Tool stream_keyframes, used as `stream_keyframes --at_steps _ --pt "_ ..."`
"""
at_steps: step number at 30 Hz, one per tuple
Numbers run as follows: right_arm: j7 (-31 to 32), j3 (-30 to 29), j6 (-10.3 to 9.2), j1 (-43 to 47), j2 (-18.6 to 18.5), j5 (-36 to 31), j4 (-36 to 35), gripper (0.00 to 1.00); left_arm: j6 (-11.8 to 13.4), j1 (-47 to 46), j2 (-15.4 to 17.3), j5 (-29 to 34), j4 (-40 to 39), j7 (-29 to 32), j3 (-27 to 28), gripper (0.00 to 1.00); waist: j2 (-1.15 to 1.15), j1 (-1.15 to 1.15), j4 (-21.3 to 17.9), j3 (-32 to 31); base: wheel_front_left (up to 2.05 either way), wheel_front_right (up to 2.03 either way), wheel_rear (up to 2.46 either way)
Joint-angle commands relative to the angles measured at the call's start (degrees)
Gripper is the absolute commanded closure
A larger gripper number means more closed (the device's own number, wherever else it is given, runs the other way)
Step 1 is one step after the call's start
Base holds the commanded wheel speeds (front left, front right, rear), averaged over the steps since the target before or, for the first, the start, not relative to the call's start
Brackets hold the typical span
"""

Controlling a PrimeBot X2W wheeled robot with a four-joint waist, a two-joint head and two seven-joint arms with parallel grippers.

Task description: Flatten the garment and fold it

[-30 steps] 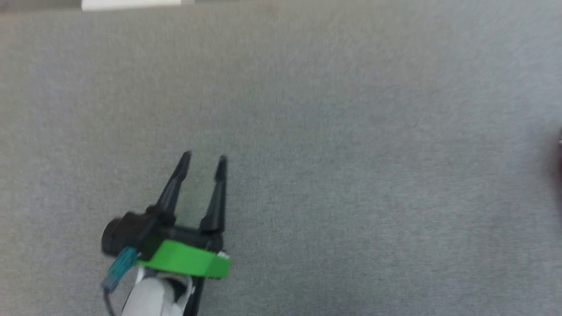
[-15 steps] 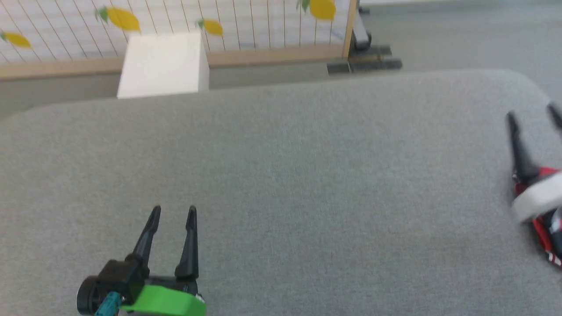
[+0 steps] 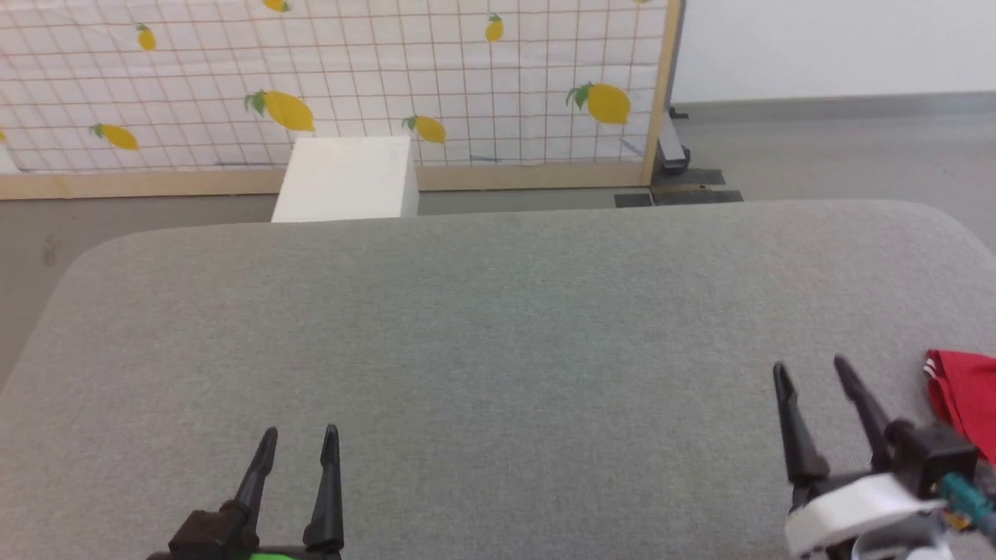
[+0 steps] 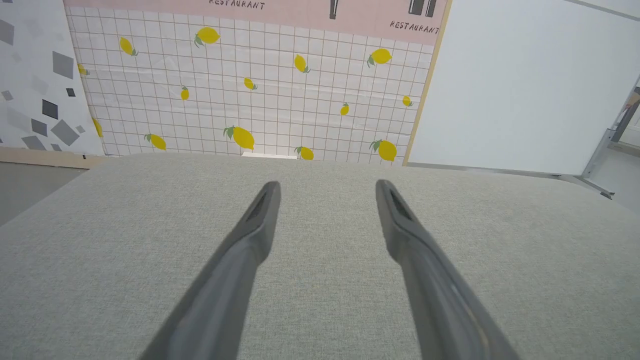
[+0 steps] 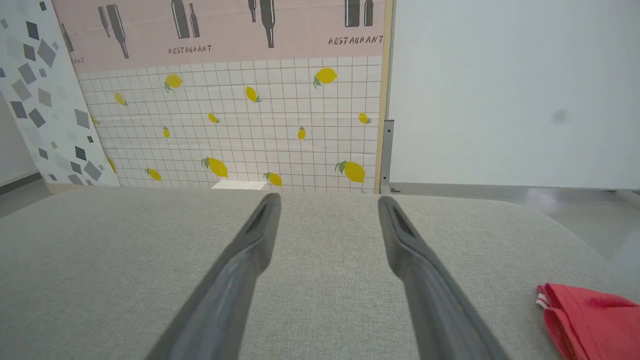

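Observation:
A corner of the red garment (image 3: 965, 400) lies on the grey padded table (image 3: 498, 311) at the right edge of the head view; the right wrist view has that garment (image 5: 585, 317) at its lower right, with a bit of striped trim. My right gripper (image 3: 811, 369) hovers open just left of it, not touching, and nothing sits between its fingers (image 5: 240, 260). My left gripper (image 3: 299, 434) is open over bare fabric at the lower left, its fingers (image 4: 250, 235) empty.
A white box (image 3: 346, 180) stands on the floor behind the table's far edge. A lemon-patterned screen (image 3: 334, 78) with a wooden frame closes off the back. Grey floor (image 3: 840, 155) runs past the table's rounded far right corner.
The head camera has tilted up, bringing the table's far edge, the box and the screen into view. My right gripper now stands further left in the picture. Both grippers stay open.

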Motion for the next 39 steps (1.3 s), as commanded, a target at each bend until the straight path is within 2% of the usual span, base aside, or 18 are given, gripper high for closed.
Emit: stream_keyframes --at_steps 1,14,15,39 --pt "-0.44 0.08 -0.11 1.23 0.65 -0.44 0.22 0.0 0.15 0.94 -0.19 -0.38 0.27 -0.26 -0.14 0.0 0.0 0.0 0.66 -0.65 0.0 0.0 0.0" --pt "-1.0 1.09 -0.11 3.61 2.69 -1.66 0.58 0.0 0.74 1.33 -0.19 -1.43 1.15 -0.26 -0.94 0.0 0.0 0.0 0.96 -0.69 0.0 0.0 0.0" --pt "-0.52 0.99 0.0 3.19 2.41 -0.88 0.51 1.0 0.49 0.71 0.0 -1.13 1.19 0.05 -1.01 1.0 0.0 0.0 0.97 -0.69 0.0 0.0 0.0" --pt "1.48 0.98 -0.02 2.41 2.62 -2.01 -0.58 1.0 1.28 -1.1 -0.02 0.68 1.03 2.42 -0.75 1.0 0.0 0.0 1.46 0.04 0.0 0.0 0.0"
